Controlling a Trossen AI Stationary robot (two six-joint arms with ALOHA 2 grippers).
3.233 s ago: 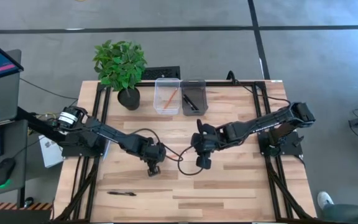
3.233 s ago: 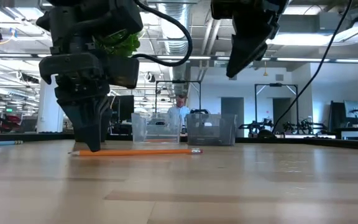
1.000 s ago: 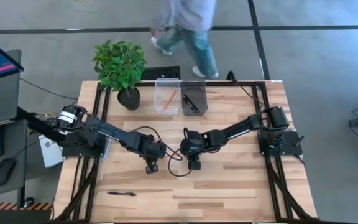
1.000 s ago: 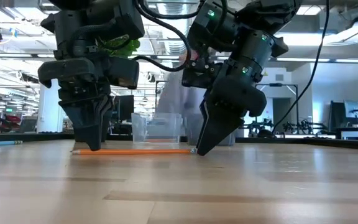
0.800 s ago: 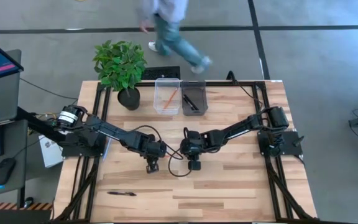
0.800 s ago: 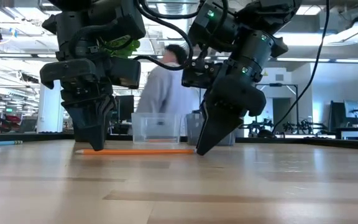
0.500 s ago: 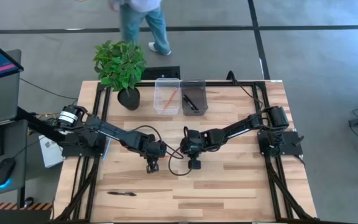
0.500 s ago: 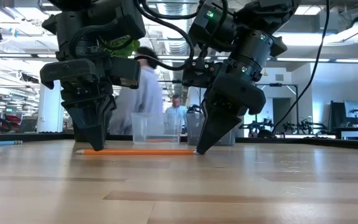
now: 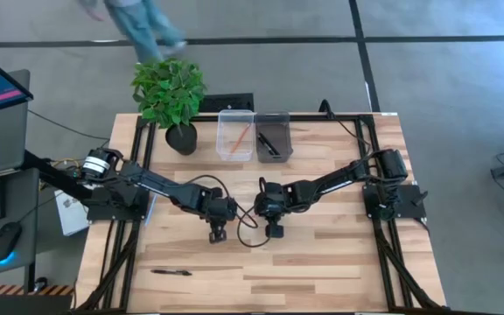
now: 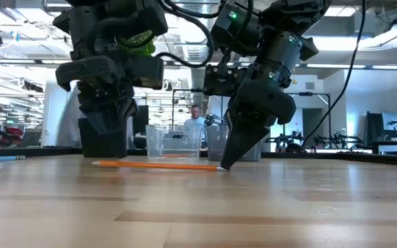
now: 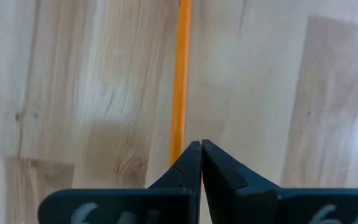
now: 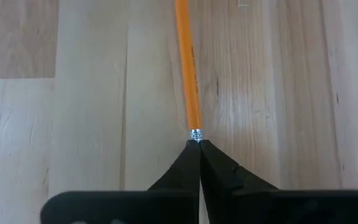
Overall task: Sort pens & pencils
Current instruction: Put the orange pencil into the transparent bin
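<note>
Touching one end of an orange pencil [image 10: 158, 165], the right gripper [image 10: 226, 164] reaches steeply down to the surface [image 9: 322, 254].
Its fingers [image 12: 185, 171] are nearly shut against the pencil's metal band. The left gripper [image 9: 217, 234] hangs just above the pencil's other end, fingers [image 11: 219, 174] pressed together on nothing, its arm stretched in from the left edge. The pencil lies flat at mid-surface; a black pen [image 9: 171, 272] lies well apart near the front edge, and two bins [image 9: 254, 136] stand at the back.
</note>
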